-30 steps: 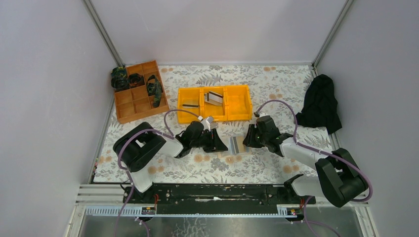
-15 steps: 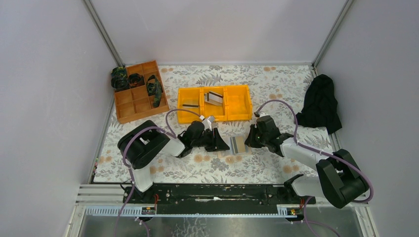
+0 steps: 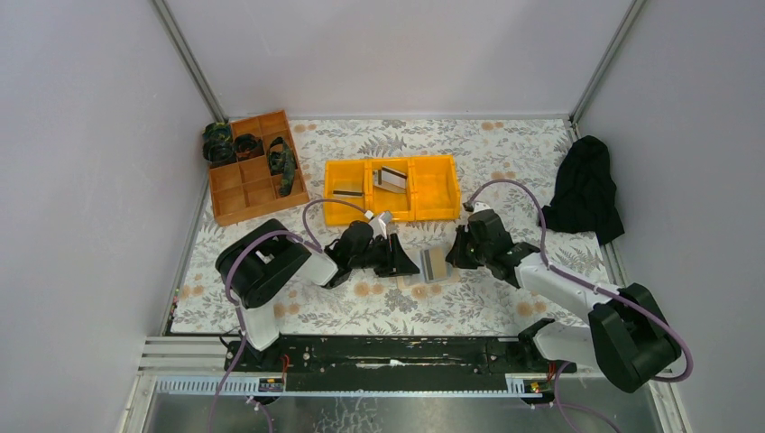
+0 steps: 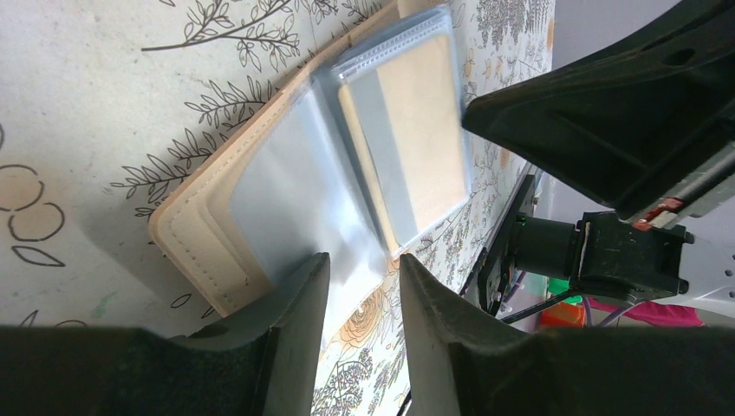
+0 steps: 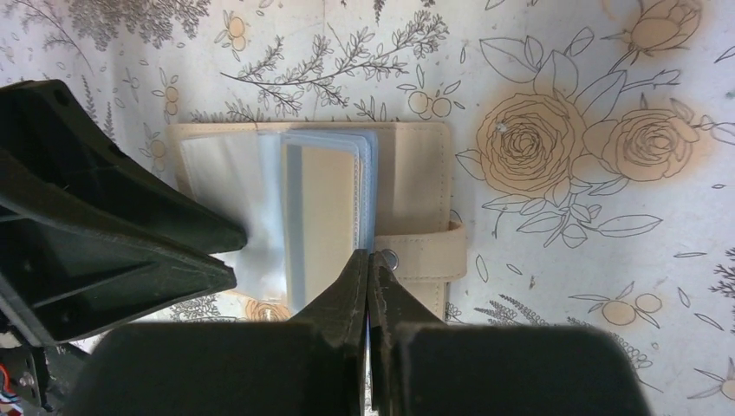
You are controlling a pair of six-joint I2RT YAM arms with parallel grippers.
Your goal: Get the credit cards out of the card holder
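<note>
Stitched tan card holder lies open; left gripper sits part open at its translucent sleeve; right gripper pressed together.

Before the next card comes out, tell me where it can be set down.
Free: the right compartment of the yellow bin; the floral cloth between that bin and the back wall; the patch between the divided tray and the left arm. Crowded: around the card holder, with both sets of fingers, left and right, on it.
</note>
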